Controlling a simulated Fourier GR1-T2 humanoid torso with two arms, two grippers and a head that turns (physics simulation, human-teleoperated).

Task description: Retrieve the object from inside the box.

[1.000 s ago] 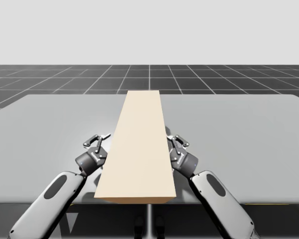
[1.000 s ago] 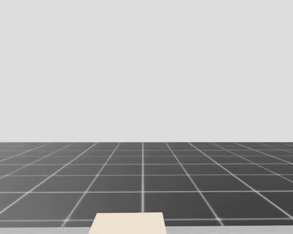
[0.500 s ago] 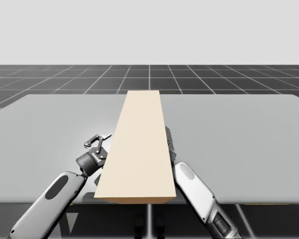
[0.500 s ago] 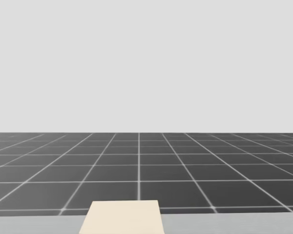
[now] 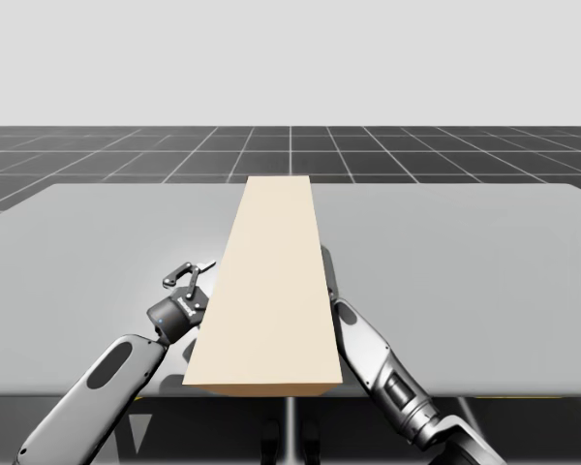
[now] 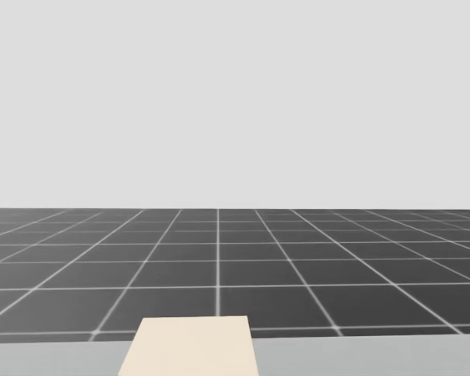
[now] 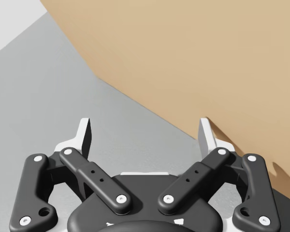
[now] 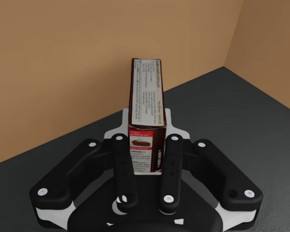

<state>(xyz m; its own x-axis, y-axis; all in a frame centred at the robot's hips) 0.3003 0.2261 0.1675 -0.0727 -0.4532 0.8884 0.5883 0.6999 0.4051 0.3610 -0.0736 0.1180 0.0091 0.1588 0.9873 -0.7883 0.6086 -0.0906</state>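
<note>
A long tan box [image 5: 271, 281] lies along the middle of the grey table [image 5: 484, 262]; its far end [image 6: 192, 348] shows in the head view. My right arm [image 5: 368, 354] reaches into the box from its right side, and the box hides the hand in the high view. Inside, between tan walls on a dark floor, my right gripper [image 8: 146, 142] is shut on a small upright dark red carton [image 8: 146, 106]. My left gripper [image 5: 196, 274] stands open beside the box's left wall [image 7: 193, 63], its right fingertip [image 7: 207, 137] close to that wall, nothing between the fingers.
The table's front edge runs just below the box's near end. Bare table surface [image 5: 87, 242] lies left and right of the box. A dark gridded floor [image 6: 219, 266] lies beyond the table.
My right arm has pushed further into the box, so its gripper has gone out of sight in the high view. My head has tilted down a little. The left arm has stayed put.
</note>
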